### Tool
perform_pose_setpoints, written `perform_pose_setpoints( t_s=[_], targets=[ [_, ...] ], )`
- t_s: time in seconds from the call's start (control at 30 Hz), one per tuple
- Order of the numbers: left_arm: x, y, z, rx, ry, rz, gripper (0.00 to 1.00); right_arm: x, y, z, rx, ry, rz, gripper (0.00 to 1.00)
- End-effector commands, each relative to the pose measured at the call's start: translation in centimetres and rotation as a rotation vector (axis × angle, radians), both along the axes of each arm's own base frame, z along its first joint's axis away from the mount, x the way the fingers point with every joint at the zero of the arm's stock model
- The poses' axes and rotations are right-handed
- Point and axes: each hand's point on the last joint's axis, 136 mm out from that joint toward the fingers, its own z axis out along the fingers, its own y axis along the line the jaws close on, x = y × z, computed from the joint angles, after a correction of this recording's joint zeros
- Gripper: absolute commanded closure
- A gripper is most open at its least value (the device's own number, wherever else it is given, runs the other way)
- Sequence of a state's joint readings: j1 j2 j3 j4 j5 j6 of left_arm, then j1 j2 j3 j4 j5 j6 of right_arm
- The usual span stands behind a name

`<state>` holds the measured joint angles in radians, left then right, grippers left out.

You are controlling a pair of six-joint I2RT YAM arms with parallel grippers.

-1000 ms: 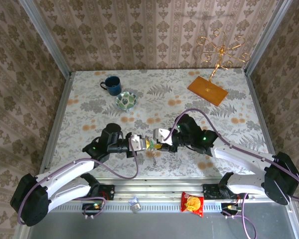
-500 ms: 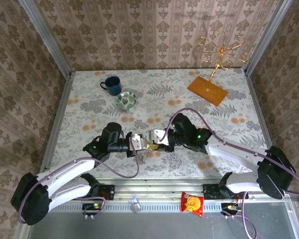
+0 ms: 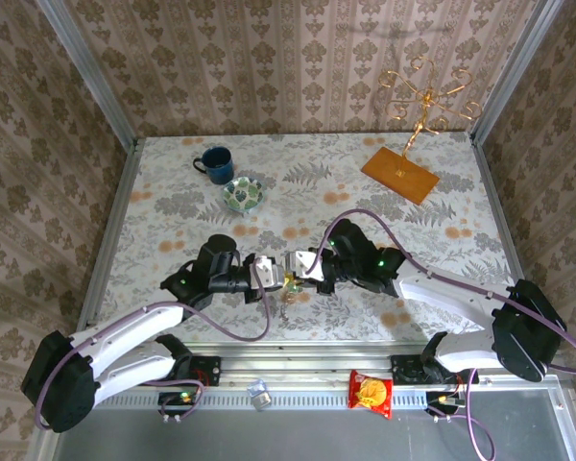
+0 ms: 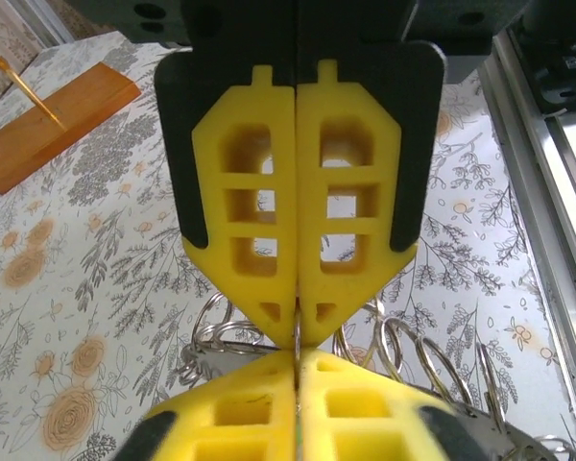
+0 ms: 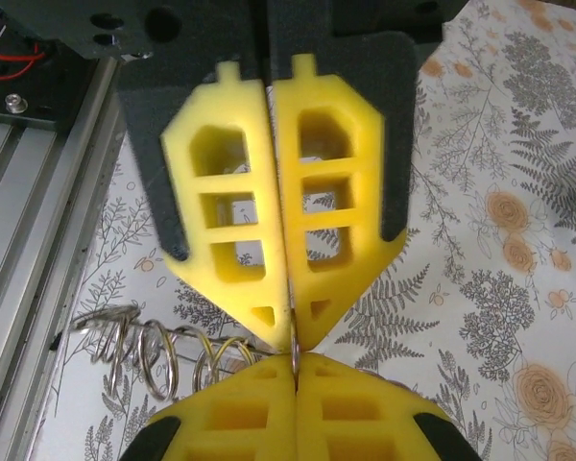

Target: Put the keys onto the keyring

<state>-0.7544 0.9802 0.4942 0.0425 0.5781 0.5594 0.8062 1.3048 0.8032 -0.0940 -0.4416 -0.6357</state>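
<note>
Over the near middle of the table my left gripper (image 3: 279, 275) and right gripper (image 3: 295, 272) meet tip to tip. In the left wrist view my left gripper (image 4: 296, 359) is shut on a thin metal ring seen edge-on, the keyring (image 4: 296, 347). The right gripper (image 4: 296, 334) pinches it from the other side. The right wrist view shows the same: right gripper (image 5: 295, 361) and left gripper (image 5: 290, 334) are both shut on the keyring (image 5: 294, 350). Several small silvery rings (image 4: 415, 348) hang beside the jaws. A small silvery cluster, the keys (image 3: 286, 295), dangles below the tips, too small to tell apart.
A blue mug (image 3: 214, 163) and a green-patterned bowl (image 3: 242, 195) stand at the back left. A gold wire stand (image 3: 418, 96) on a wooden base (image 3: 400, 173) is at the back right. A red snack packet (image 3: 371, 392) lies on the near metal rail (image 3: 298, 370).
The right gripper has moved left up to the left gripper and closed. Its tips now touch the left gripper's tips on the ring. The left arm has barely moved.
</note>
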Motion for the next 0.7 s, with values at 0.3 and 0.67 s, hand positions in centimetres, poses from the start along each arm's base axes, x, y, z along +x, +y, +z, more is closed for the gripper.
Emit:
perform_pose_setpoints(
  t_s=[0.3,0.67],
  targets=[
    [0.6,-0.4,4.5,-0.388,0.021,0.113,0.61,-1.1,0.9,3.0,0.28,0.06,0.094,1.0],
    [-0.8,0.8,2.0,-0.373,0.044,0.111,0.66,-1.2,0.4,2.7,0.285,0.064,0.08,1.0]
  ],
)
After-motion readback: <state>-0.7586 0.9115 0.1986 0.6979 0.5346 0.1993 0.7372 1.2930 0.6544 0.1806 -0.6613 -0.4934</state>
